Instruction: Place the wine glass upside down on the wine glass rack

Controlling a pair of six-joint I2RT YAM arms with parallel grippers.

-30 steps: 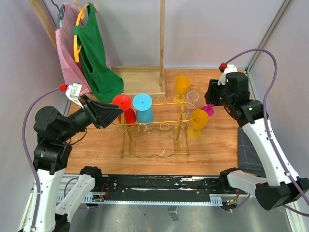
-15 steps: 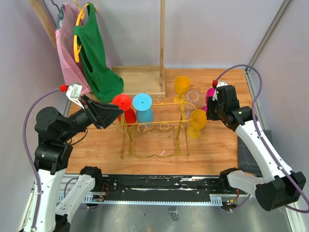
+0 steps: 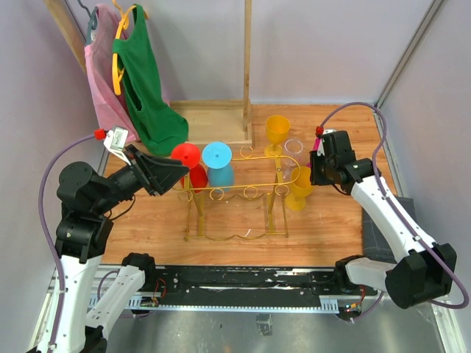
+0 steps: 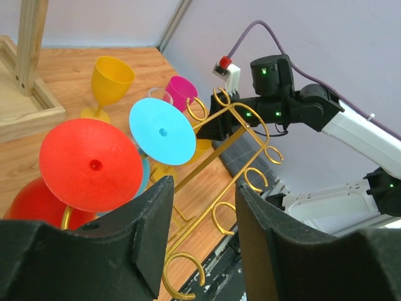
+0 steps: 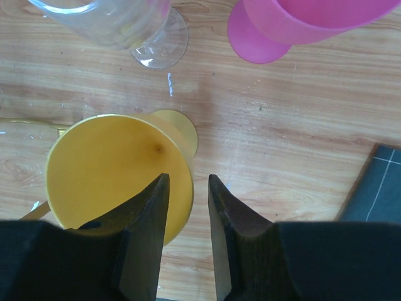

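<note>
The gold wire wine glass rack (image 3: 235,193) stands mid-table. A red glass (image 3: 186,156) and a blue glass (image 3: 218,156) hang on it upside down at its left end. A yellow wine glass (image 3: 302,184) stands upright on the table at the rack's right end. My right gripper (image 5: 188,177) is closing on this yellow glass (image 5: 106,163), one finger inside the bowl and the other outside the rim. My left gripper (image 4: 203,183) is open and empty beside the rack's left end, with the rack's curled loops (image 4: 244,125) seen beyond its fingers.
A second yellow glass (image 3: 277,132), a clear glass (image 5: 125,25) and a pink glass (image 5: 301,19) stand upright behind the rack. A wooden stand (image 3: 213,121) with a green top (image 3: 143,88) and a pink top (image 3: 103,73) fills the back left. A dark mat (image 3: 375,220) lies right.
My right arm has swung left and forward from behind the pink glass to the yellow glass, and its jaws have narrowed. The left arm has stayed put.
</note>
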